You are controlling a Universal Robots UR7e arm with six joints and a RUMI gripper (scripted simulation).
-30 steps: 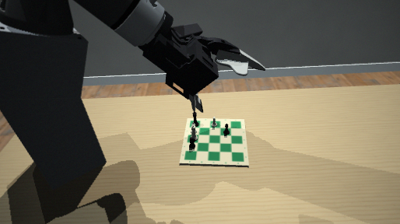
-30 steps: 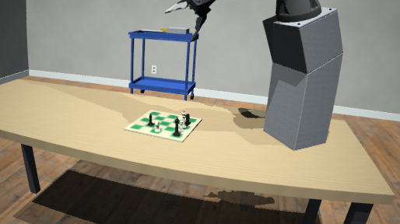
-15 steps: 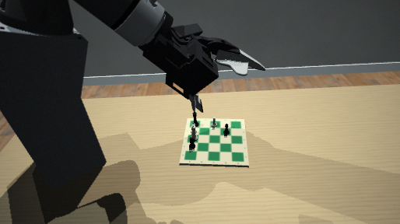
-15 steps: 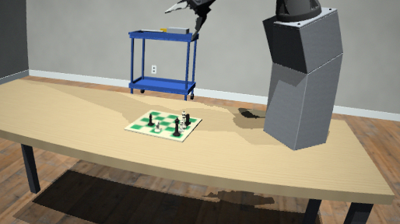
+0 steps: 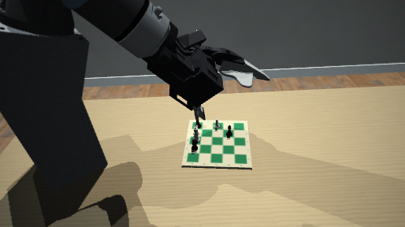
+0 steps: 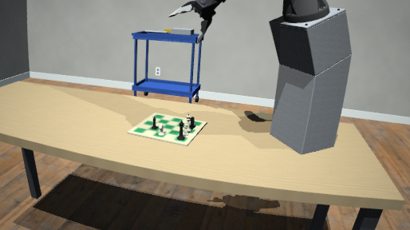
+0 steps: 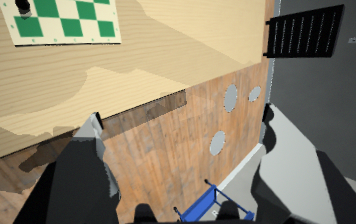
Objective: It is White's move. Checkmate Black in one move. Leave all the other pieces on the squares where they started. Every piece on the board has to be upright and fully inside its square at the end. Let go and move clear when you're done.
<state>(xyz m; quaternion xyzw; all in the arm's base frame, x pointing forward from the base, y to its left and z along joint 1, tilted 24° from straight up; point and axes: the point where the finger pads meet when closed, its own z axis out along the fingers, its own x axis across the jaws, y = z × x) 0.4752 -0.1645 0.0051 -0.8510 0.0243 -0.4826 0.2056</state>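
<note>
With the gripper [image 6: 191, 20] spread wide, empty and high above the board [image 6: 167, 128], every piece [image 6: 181, 130] stands on the board untouched, so the mating move is judged not yet begun: approach, grasp and placement all remain.

arm [image 5: 118, 16] comes in from upper left of frame, dark w/ grey band near wrist. tool [image 5: 240, 72] sits at frame center-top, jaws wide apart, nothing between them, high above the counter [image 5: 323, 131]. green/cream chessboard [image 5: 217, 158] lies just below center. black piece [image 5: 228, 132] on board's upper right part, pale piece [image 5: 216, 124] on its top row, a few dark and pale pieces bunched along its left edge, too small to id. arm's shadow at lower left.
</note>
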